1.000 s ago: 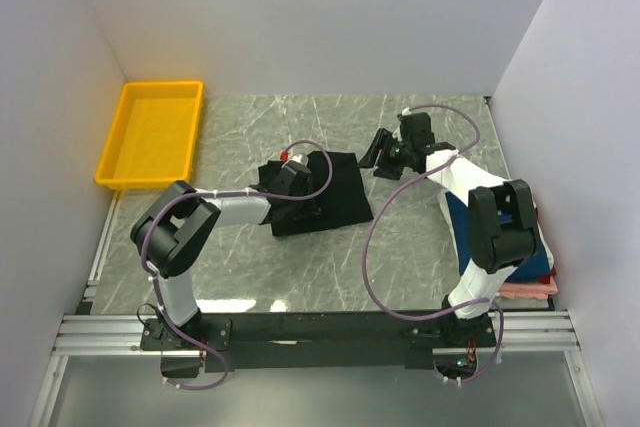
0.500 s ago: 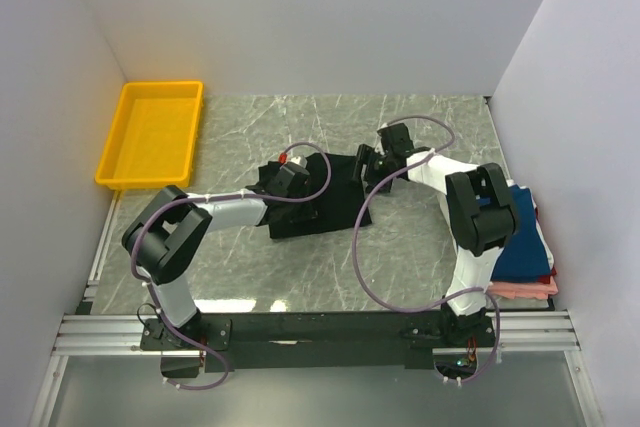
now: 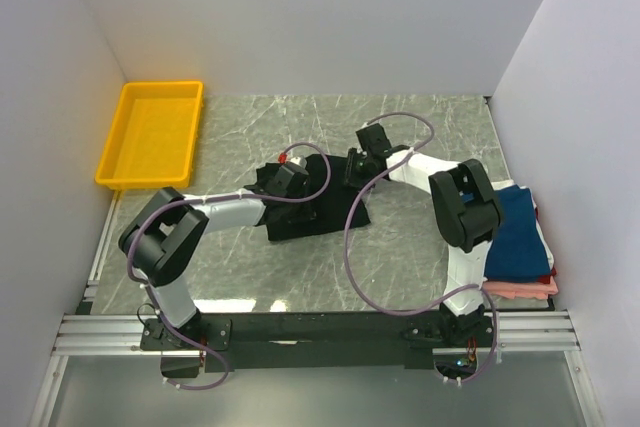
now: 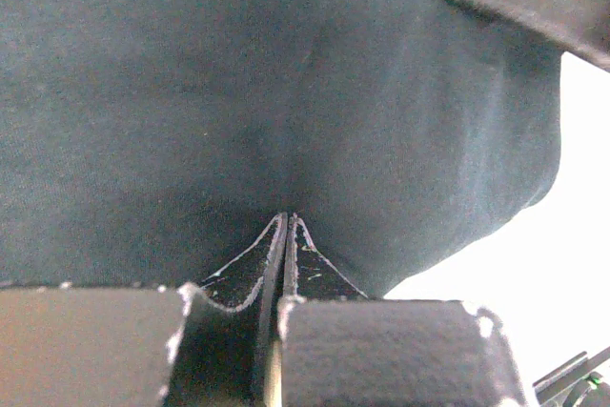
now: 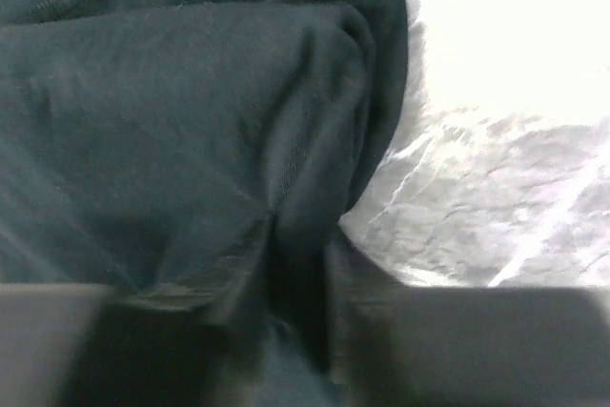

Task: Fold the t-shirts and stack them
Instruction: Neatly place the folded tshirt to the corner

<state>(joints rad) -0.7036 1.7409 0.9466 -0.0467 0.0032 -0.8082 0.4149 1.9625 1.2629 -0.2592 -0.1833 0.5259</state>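
The black t-shirt (image 3: 335, 205) lies bunched on the marble table, between the two arms. My left gripper (image 3: 298, 187) rests over its left part. In the left wrist view the left gripper (image 4: 286, 218) is shut, its tips pinching the black t-shirt (image 4: 238, 92), which creases toward them. My right gripper (image 3: 353, 169) is at the shirt's far right corner. In the right wrist view a fold of the black t-shirt (image 5: 172, 111) sits squeezed between the right gripper's (image 5: 300, 269) blurred fingers. Folded t-shirts are stacked at the right edge, navy (image 3: 515, 232) above pink (image 3: 525, 289).
A yellow plastic tray (image 3: 150, 132) stands at the back left by the wall. White walls close in the table on the left, back and right. Purple cables loop from both arms over the table (image 3: 420, 237).
My right arm has swung left from beside the shirt onto its far right corner, and its jaws have closed in on the cloth. The left gripper has stayed shut on the shirt.
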